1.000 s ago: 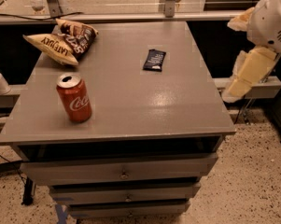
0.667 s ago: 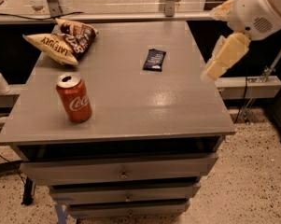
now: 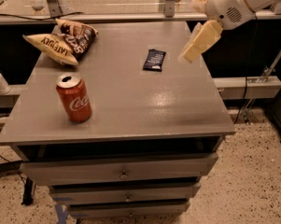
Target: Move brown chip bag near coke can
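Three things rest on top of the grey drawer cabinet point(image 3: 130, 111). The brown chip bag point(image 3: 60, 41) lies crumpled at the far left corner of that top, one end jutting past the left edge. The coke can point(image 3: 73, 98) stands upright near the top's front left, apart from the bag. A dark-blue snack wrapper point(image 3: 154, 59) lies flat toward the far right. The gripper point(image 3: 192, 51), cream-coloured and tilted down and to the left, hangs above the far right part of the top. It touches nothing, and it is wide open. The bag lies well apart from it, across the whole width of the top.
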You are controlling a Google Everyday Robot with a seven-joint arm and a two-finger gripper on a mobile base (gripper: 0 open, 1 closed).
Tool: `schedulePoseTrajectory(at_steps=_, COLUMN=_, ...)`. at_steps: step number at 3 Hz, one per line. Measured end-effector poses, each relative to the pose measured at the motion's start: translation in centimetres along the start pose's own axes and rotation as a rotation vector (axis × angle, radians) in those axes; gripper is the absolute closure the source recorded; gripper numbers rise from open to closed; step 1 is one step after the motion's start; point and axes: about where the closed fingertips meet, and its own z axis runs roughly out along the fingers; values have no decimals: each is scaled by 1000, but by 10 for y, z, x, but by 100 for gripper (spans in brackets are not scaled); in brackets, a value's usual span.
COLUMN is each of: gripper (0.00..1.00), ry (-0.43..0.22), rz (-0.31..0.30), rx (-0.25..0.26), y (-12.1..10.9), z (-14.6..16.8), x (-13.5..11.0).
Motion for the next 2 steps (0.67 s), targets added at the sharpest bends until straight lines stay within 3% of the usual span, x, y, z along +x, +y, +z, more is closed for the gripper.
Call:
schedulePoseTrajectory(at_steps=1, gripper=0, ry=-48, rz=18, rx=-20, y=-12, z=49, x=-13)
schedulePoseTrajectory(at_steps=2, gripper=0, ry=-140, rz=52, rx=-23, y=-37, z=109, x=-36)
